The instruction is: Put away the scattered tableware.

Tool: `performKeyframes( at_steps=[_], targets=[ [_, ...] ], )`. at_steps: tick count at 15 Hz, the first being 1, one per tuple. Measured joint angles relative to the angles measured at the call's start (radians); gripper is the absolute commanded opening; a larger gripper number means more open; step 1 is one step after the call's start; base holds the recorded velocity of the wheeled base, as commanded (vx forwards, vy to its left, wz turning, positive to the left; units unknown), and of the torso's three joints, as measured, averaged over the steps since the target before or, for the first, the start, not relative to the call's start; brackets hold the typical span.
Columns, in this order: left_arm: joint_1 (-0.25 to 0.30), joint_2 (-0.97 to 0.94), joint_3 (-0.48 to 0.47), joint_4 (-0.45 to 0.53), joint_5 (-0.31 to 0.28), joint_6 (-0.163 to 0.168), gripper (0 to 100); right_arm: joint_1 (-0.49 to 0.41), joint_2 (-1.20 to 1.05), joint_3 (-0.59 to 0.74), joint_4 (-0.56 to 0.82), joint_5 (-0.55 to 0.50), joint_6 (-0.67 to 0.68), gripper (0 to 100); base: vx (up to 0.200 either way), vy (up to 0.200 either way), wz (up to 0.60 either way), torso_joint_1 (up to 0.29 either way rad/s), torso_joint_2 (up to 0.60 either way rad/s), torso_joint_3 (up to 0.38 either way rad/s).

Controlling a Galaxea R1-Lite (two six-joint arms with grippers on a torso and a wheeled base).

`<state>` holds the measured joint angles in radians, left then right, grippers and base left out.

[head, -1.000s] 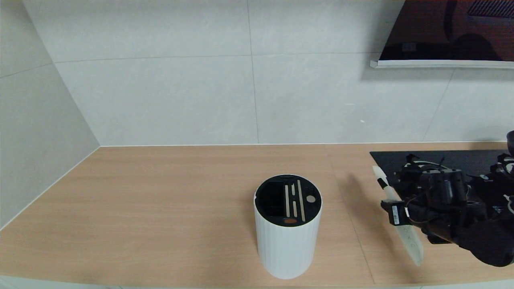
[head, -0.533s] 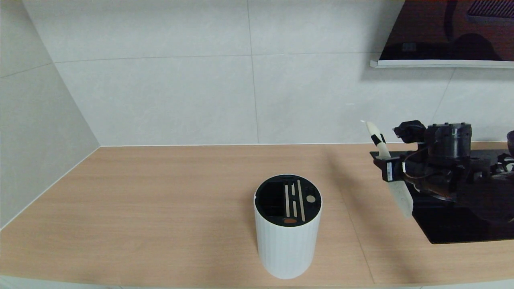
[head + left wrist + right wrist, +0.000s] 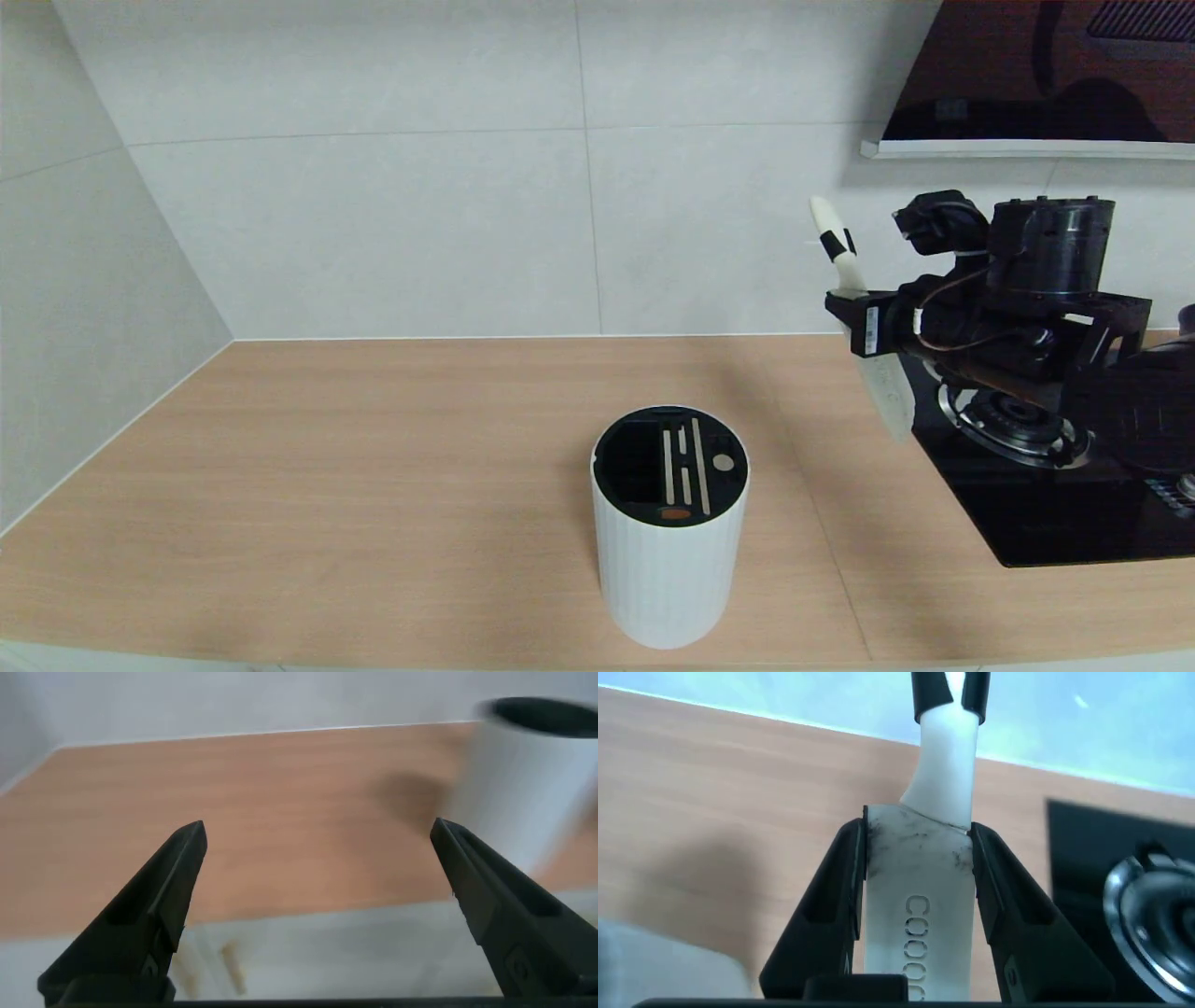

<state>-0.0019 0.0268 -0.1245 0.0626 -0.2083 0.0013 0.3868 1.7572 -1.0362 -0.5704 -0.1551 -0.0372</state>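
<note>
A white ribbed cylindrical holder point(image 3: 669, 560) with a black slotted top stands near the counter's front edge; its side also shows in the left wrist view point(image 3: 533, 784). My right gripper point(image 3: 864, 327) hangs in the air above the counter, to the right of the holder, shut on a white knife point(image 3: 882, 383). The knife is tilted, cream handle with a black band up toward the wall, blade down. The right wrist view shows the fingers point(image 3: 842, 905) clamped on the knife point(image 3: 920, 905) at the blade's base. My left gripper point(image 3: 318, 905) is open, low by the counter's front edge, left of the holder.
A black cooktop point(image 3: 1046, 504) with a burner ring point(image 3: 1013, 425) lies on the counter at the right, under the right arm. A range hood point(image 3: 1036, 75) hangs on the wall above. The wooden counter point(image 3: 373, 467) has free room left of the holder.
My right gripper has lifted the knife from near the counter by the cooktop up into the air and slightly left, toward the holder. The holder has not moved.
</note>
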Motion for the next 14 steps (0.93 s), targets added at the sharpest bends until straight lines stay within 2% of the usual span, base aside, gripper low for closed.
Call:
performKeyframes(
  at_steps=[3, 5, 7, 9, 11, 12, 14],
  targets=[
    [-0.005, 0.138, -0.109, 0.035, -0.136, -0.006, 100, 0.046, 0.007, -0.029, -0.001, 0.0, 0.0, 0, 0.0, 0.0, 0.0, 0.0, 0.0, 0.0],
    [-0.009, 0.29, -0.188, 0.03, -0.203, -0.006, 100, 0.075, 0.007, -0.034, -0.004, -0.004, 0.0, 0, 0.0, 0.0, 0.0, 0.0, 0.0, 0.0],
    [-0.025, 0.495, -0.287, -0.001, -0.275, -0.007, 100, 0.111, -0.01, -0.028, -0.004, -0.012, 0.0, 0, 0.0, 0.0, 0.0, 0.0, 0.0, 0.0],
    [-0.058, 0.702, -0.363, -0.076, -0.319, -0.009, 100, 0.143, -0.035, -0.02, -0.003, -0.012, 0.016, 0, 0.0, 0.0, 0.0, 0.0, 0.0, 0.0],
    [-0.085, 0.928, -0.405, -0.249, -0.332, -0.016, 100, 0.178, -0.058, -0.018, 0.001, -0.01, 0.06, 0, 0.0, 0.0, 0.0, 0.0, 0.0, 0.0],
    [-0.099, 1.053, -0.411, -0.383, -0.327, -0.031, 100, 0.201, -0.067, -0.012, 0.002, -0.01, 0.064, 0, 0.0, 0.0, 0.0, 0.0, 0.0, 0.0],
    [-0.13, 1.272, -0.404, -0.71, -0.287, -0.092, 100, 0.241, -0.079, 0.007, 0.003, -0.013, 0.066, 0, 0.0, 0.0, 0.0, 0.0, 0.0, 0.0]
  ],
)
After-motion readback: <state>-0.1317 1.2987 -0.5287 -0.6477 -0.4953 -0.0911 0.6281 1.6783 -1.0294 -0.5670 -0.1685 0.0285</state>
